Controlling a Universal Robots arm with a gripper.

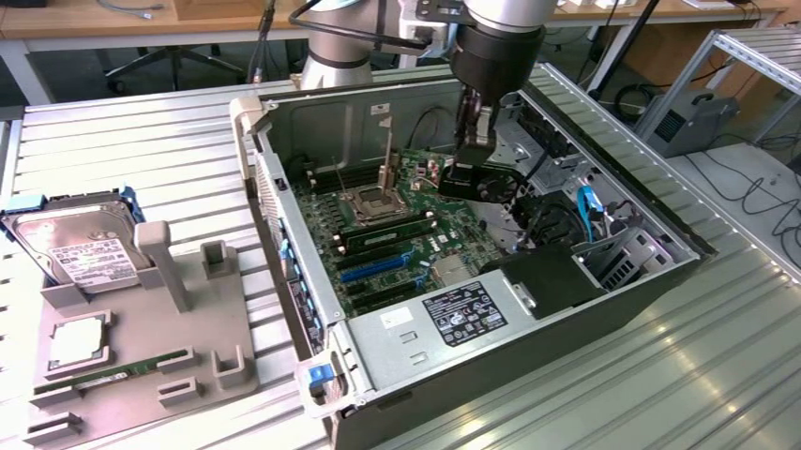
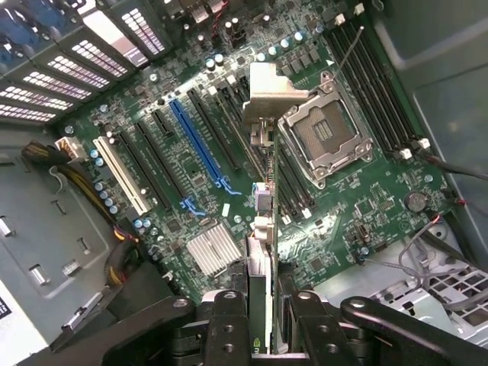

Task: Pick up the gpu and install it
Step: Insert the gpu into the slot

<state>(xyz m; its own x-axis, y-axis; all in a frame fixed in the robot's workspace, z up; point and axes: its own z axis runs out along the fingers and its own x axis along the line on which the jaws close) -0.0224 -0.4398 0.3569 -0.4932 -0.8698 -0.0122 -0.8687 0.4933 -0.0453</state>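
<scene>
Pincer (image 2: 263, 309) clamped partway shut on the gpu (image 2: 268, 95), inside the open computer case (image 1: 375, 108).
Its two black fingers grip the card edge-on, silver bracket end out over the green motherboard (image 2: 366, 202), near the CPU socket (image 2: 324, 133); the power supply label (image 1: 463, 314) is too small to read.

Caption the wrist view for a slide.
The gripper, jaws shut on the gpu, holds it edge-on above the motherboard.
</scene>
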